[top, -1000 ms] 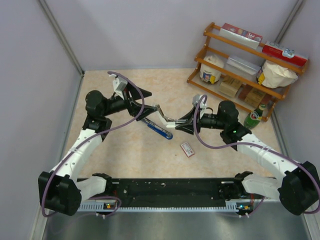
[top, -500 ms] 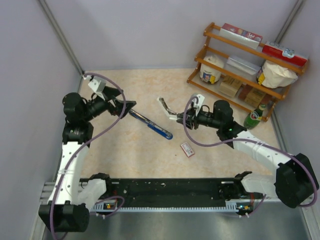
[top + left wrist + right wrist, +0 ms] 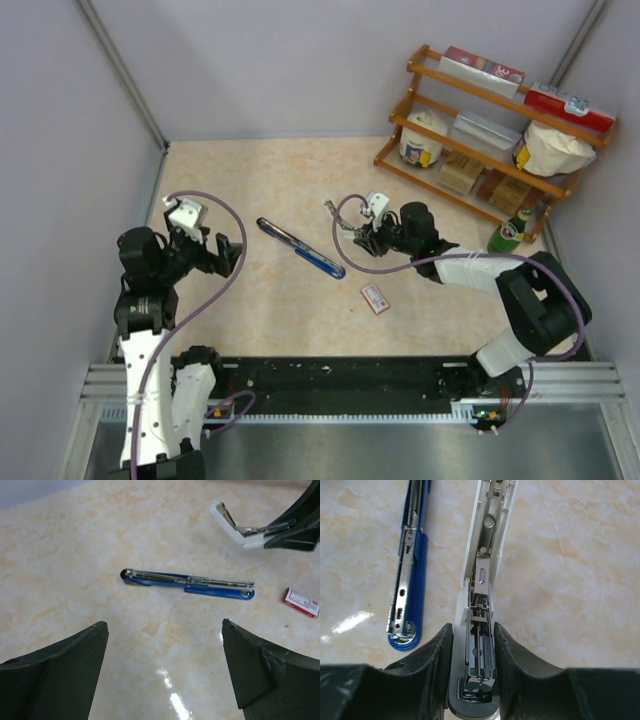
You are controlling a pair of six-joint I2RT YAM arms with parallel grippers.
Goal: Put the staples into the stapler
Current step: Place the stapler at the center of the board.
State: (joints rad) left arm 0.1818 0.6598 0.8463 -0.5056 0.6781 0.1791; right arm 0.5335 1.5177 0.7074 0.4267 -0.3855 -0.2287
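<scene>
Blue, the stapler (image 3: 300, 249) lies splayed open on the desk (image 3: 250, 180) from above, with the staple box (image 3: 375, 298) near its end. My left wrist shows my left fingers (image 3: 60, 675) spread wide and empty, well short of it. My right wrist shows my right fingers (image 3: 432, 662) clamped on the white stapler (image 3: 485, 555); I'd park that aside, clear of the blue channel.

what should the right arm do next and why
Probably set the white stapler down aside: the right gripper is shut on it, while the blue stapler lies opened flat on the table and the staple box sits nearby. That would free it for the staples.
</scene>
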